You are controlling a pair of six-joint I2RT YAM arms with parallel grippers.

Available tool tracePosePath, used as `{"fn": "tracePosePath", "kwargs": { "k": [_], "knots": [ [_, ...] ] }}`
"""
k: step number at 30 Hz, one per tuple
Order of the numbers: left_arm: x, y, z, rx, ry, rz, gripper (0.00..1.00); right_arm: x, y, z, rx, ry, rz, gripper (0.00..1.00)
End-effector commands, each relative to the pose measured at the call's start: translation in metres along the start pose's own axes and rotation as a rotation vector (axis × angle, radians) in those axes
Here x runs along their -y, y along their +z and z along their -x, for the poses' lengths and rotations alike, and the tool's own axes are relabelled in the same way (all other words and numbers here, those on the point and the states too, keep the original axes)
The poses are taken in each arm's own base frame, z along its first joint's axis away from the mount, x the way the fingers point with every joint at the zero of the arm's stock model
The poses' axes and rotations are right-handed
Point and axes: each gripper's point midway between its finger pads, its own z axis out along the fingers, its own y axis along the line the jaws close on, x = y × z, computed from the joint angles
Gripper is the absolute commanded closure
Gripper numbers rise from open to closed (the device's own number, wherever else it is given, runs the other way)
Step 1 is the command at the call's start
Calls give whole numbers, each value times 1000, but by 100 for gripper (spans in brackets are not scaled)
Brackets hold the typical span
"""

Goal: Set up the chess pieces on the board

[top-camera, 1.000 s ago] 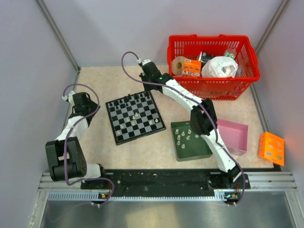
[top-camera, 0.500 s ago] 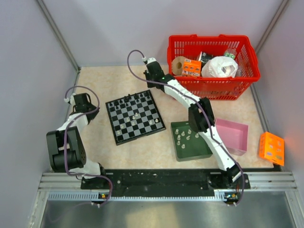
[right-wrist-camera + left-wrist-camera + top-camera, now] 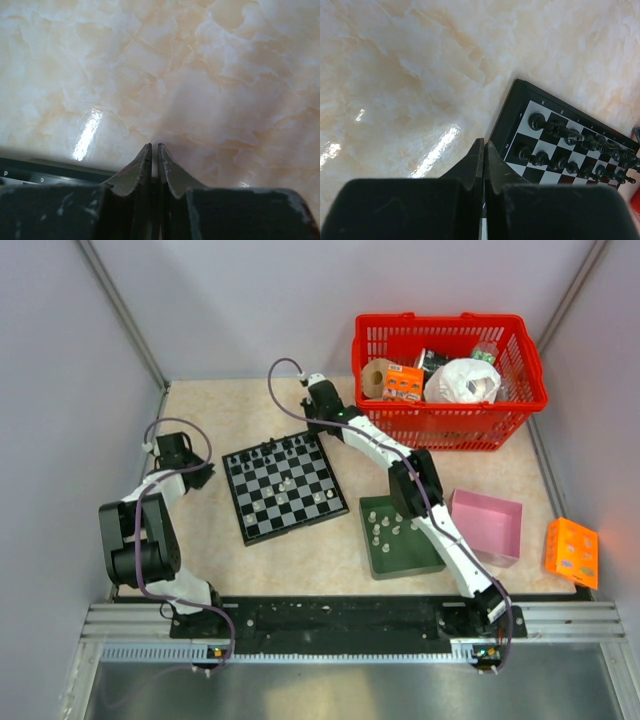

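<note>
Marbled beige tabletop (image 3: 230,410) is seen from above; the checkered board (image 3: 285,485) lies left of centre, black chess pieces (image 3: 285,448) ranked along its far edge. From the left wrist, border numerals 1 and 2 are read; the left gripper (image 3: 484,142) is pressed together, empty. From the right wrist, the right gripper (image 3: 154,146) is likewise closed on nothing, just past the border.

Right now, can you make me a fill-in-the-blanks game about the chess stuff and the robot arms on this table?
1. The whitish pieces that are off the board sit in a dark ____ tray.
2. The black pieces stand in ____ rows along one edge of the board.
3. The left gripper is ____, with nothing between its fingers.
4. The basket at the far side of the table is ____.

Missing words: green; two; shut; red.
</note>
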Motion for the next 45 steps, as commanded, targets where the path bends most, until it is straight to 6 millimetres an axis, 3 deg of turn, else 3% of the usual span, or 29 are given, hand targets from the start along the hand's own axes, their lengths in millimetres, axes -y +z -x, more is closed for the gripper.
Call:
{"fn": "tracePosePath", "kwargs": {
  "k": [1,9,29,41,45],
  "knots": [
    [-4,1,-6,-22,1,-7,100,14,-1,29,72,5,29,90],
    [-16,2,-20,-50,21,16,100,10,0,-4,-28,3,73,91],
    [-32,-1,-81,-212,26,-48,100,9,-31,-34,-166,-25,98,96],
    [-41,-21,-114,-250,34,-52,100,3,-55,-52,-234,-21,142,100],
    [-47,-27,-116,-230,27,-34,100,4,-65,-61,-259,-22,141,100]
  ]
}}
